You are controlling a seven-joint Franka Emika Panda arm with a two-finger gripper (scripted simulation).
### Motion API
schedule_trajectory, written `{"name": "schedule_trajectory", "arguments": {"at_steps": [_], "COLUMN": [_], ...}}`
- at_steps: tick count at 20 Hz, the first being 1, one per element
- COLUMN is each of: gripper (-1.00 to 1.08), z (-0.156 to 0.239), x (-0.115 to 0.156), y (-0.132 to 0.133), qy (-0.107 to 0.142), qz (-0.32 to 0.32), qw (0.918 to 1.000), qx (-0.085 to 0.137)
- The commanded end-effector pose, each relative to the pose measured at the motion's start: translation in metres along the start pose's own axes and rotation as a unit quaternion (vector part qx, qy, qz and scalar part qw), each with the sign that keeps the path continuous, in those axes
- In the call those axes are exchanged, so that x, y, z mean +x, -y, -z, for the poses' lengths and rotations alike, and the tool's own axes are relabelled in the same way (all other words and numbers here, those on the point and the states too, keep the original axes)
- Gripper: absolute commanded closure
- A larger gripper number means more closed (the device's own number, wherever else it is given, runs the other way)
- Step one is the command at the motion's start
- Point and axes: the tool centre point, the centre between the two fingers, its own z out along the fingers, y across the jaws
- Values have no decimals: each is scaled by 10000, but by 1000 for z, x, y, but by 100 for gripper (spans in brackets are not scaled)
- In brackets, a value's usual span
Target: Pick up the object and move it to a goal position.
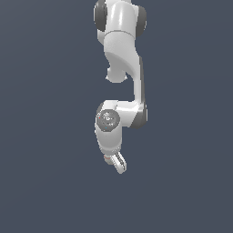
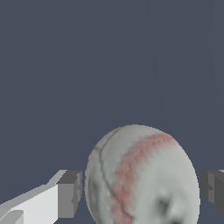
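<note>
In the wrist view the off-white ball (image 2: 142, 175), with a red stitched seam and dark marks, sits between my gripper's (image 2: 141, 194) two fingers. One grey pad (image 2: 70, 194) stands just off one side of the ball and the other pad (image 2: 214, 190) just off the opposite side. A thin dark gap shows on each side, so the jaws are open around the ball. In the exterior view the gripper (image 1: 117, 164) hangs below the white arm (image 1: 120, 54), and the ball is partly hidden there.
A plain dark blue-grey surface (image 1: 45, 136) fills the background in both views. No other objects, containers or edges show.
</note>
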Motion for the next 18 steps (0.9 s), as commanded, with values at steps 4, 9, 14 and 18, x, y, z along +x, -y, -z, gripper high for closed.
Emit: {"name": "schedule_trajectory", "arguments": {"at_steps": [4,9,14,18], "gripper": [-92,108,108,108], "z": [-2,-2,-2,-3], "x": [1,1,1,1], "y": [2,2,2,0], "qy": [-6,-6,-6,-1], "qz": [1,1,1,2], "qw": [10000,10000,10000,10000], "qx": [9,9,9,3]}}
